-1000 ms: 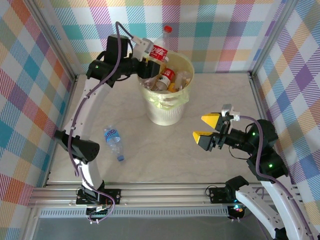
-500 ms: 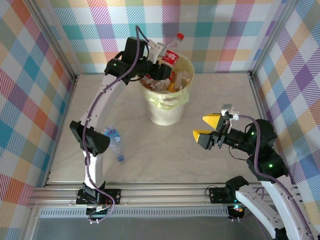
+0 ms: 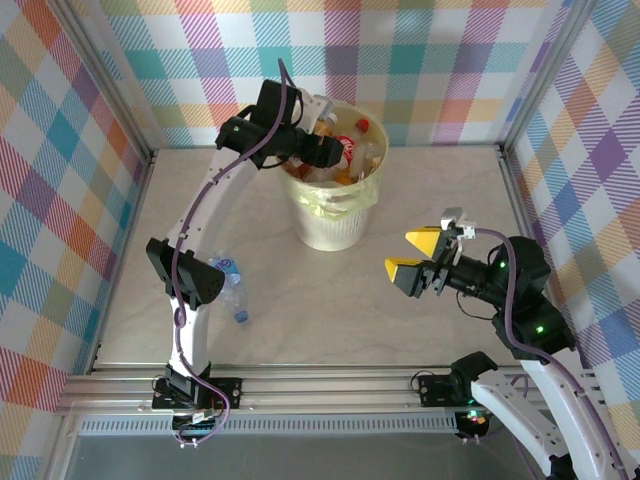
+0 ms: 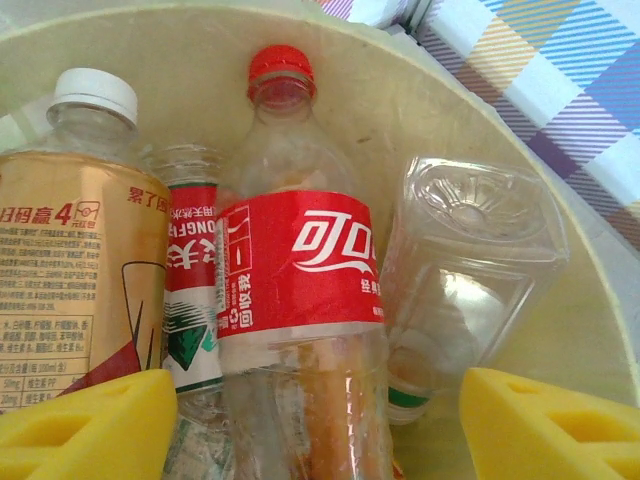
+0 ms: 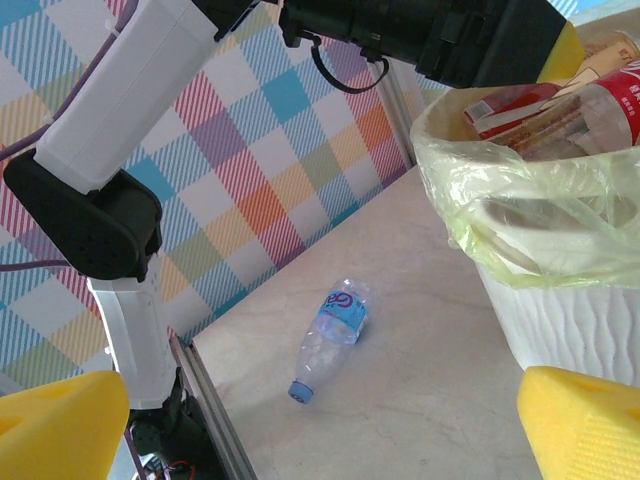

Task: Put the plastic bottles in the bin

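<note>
My left gripper [image 4: 320, 425] hangs over the bin [image 3: 330, 225] with its yellow pads [image 4: 90, 425] spread wide and closed on nothing. The red-labelled cola bottle [image 4: 295, 260] lies between them, clear of both, resting in the bin among the other bottles. My right gripper [image 3: 411, 256] is fully spread and empty, hovering above the table [image 3: 400, 330] to the right of the bin.

One blue-labelled water bottle [image 3: 230, 287] lies on its side on the table left of the bin, close by the left arm's elbow. Its long axis runs roughly from the far side toward the near edge, blue cap [image 5: 297, 390] nearest the rail. It sits near-left of my left gripper and well apart from the right one, so I judge the left arm the nearer, gripping across the body
</note>
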`<state>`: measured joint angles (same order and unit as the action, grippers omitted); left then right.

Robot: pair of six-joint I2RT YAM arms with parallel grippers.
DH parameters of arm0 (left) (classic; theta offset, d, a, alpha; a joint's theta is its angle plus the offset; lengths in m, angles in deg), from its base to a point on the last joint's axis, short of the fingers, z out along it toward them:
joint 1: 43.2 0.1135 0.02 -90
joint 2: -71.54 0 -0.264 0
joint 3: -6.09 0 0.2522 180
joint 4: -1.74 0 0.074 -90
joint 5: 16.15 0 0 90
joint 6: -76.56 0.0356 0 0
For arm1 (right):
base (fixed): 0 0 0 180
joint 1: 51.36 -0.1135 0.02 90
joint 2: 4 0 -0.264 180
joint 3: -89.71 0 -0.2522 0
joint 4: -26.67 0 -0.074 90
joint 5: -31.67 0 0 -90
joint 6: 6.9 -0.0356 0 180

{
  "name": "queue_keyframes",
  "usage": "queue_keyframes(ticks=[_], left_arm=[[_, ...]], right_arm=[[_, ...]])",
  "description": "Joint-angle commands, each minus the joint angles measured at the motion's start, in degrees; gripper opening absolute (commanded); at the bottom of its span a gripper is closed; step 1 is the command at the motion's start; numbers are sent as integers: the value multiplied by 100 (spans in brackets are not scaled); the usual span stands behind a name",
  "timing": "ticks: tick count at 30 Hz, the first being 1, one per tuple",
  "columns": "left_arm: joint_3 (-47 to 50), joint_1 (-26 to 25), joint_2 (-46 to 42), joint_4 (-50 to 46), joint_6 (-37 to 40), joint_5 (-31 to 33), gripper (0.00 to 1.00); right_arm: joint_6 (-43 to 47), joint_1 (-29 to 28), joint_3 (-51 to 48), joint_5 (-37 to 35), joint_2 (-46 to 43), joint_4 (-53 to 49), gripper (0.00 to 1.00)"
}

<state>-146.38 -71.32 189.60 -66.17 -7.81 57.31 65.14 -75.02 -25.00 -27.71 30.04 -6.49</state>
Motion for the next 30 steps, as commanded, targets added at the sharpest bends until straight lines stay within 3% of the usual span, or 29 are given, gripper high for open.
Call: queue_keyframes(ticks=[1,4,7,10,30], left_arm=[[-211,-53,-37,-175,-79,24,77],[-210,-51,-89,-184,-148,27,76],[-217,-53,-100,-175,-247,-140,66],[-208,-58,-62,-182,-325,-325,62],[-195,-308,411,-497,-422,-313,53]], right_arm=[[95,-25,173,0,-7,15,100],[89,-25,156,-28,-11,5,100],[82,-25,130,-42,-5,-3,100],[32,-25,113,-63,10,15,100],[-70,-24,102,-256,-1,-151,100]])
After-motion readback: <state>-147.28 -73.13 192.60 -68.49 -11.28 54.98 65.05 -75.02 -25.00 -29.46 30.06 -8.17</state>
